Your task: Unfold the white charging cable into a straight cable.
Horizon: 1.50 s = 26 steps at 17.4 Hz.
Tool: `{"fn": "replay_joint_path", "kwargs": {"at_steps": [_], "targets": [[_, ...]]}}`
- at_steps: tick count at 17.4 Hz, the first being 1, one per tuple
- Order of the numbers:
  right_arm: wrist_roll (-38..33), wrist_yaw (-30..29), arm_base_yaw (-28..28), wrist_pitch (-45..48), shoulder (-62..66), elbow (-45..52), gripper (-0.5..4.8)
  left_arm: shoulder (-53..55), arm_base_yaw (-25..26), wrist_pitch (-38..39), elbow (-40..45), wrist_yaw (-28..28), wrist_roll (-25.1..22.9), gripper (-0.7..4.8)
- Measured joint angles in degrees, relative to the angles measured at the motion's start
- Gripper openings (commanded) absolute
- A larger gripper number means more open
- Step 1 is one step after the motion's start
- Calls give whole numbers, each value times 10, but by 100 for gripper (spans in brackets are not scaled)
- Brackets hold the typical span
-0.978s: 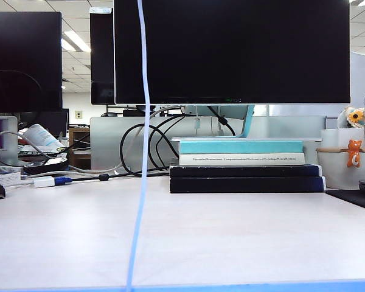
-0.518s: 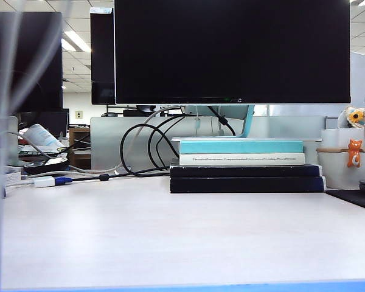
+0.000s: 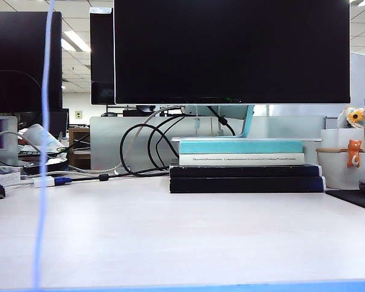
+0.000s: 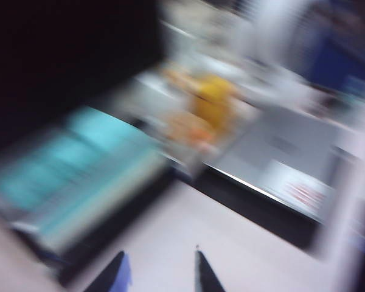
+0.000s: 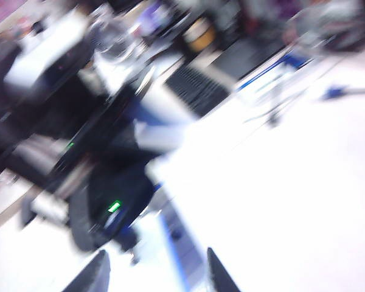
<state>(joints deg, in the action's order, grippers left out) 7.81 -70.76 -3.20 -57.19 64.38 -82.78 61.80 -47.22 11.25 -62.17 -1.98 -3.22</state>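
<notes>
The white charging cable point(image 3: 44, 152) hangs near-vertical, twelve to six o'clock, over the pale desk point(image 3: 201, 231). The left gripper point(image 4: 158, 274) and the right gripper point(image 5: 153, 271) are both partly open, empty.

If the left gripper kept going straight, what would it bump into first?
Probably the dark edge across the desk ahead of the left gripper. The view is badly blurred, so I can't tell what that edge belongs to.
</notes>
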Motion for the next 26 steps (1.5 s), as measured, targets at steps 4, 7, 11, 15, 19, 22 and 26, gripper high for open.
{"fn": "replay_joint_path", "kwargs": {"at_steps": [4,7,11,15,19,22,26], "targets": [[10,-3,-108,-14,4,0,299,26,0,-110,0,43,-14,146],[11,7,-180,-14,15,0,300,50,0,-143,0,43,3,146],[11,53,-256,-19,52,2,302,59,0,-180,1,9,36,146],[19,69,-283,-20,87,5,301,57,0,-219,-4,-28,69,146],[23,71,-290,-6,110,4,147,61,0,-214,-4,-40,87,147],[25,67,-292,11,115,4,73,64,0,-218,-4,-40,92,147],[26,54,-294,28,115,5,-5,77,0,-221,-4,-43,93,273]]}}
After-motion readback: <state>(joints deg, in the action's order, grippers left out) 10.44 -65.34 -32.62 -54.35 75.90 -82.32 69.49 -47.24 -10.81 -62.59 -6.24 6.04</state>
